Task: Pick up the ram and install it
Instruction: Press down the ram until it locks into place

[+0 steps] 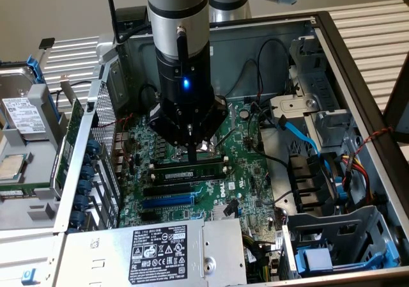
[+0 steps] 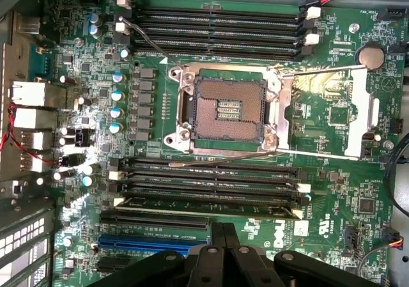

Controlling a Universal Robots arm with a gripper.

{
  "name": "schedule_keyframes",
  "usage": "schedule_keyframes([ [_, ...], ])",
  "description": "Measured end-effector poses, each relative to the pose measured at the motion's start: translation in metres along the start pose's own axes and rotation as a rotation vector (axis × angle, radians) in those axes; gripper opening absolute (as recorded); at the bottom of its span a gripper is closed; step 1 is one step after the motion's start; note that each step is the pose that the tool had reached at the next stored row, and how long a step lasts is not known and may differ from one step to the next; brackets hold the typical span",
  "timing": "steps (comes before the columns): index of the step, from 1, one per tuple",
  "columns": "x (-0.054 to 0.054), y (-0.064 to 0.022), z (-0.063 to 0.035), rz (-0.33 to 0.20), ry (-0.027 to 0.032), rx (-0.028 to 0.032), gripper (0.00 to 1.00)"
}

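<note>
Hand (image 1: 192,154) together, fingers shut, tips down on the top edge of the ram (image 1: 188,169). Ram lies long-side across the motherboard (image 1: 246,172), seated along one of the black memory slots (image 1: 185,179), just on the near side of the open CPU socket (image 2: 229,108). In the wrist view the ram (image 2: 211,204) sits as a dark green strip in the slot bank beside the socket, with the hand (image 2: 225,236) directly over its edge, its black fingers closed together. Blue expansion slot (image 1: 167,201) runs parallel, a little nearer than the ram, apart from it. Motherboard sits inside an open computer case (image 1: 358,89) lying on its side. Power supply (image 1: 160,248) with a white-on-black label at the near edge of the case. Blue cable (image 1: 300,137) on the exterior view's right. Loose hard drive (image 1: 22,114) outside the case on the exterior view's left.
</note>
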State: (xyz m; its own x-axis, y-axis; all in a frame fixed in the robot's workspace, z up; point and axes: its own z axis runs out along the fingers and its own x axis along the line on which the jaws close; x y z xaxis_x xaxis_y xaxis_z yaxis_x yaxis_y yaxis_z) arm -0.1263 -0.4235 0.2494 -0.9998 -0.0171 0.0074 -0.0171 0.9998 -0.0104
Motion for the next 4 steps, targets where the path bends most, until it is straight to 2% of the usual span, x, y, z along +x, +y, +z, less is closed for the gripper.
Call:
schedule_keyframes([
  [4,0.0000,0.0000,0.0000,0.000,0.0000,0.0000,0.11],
])
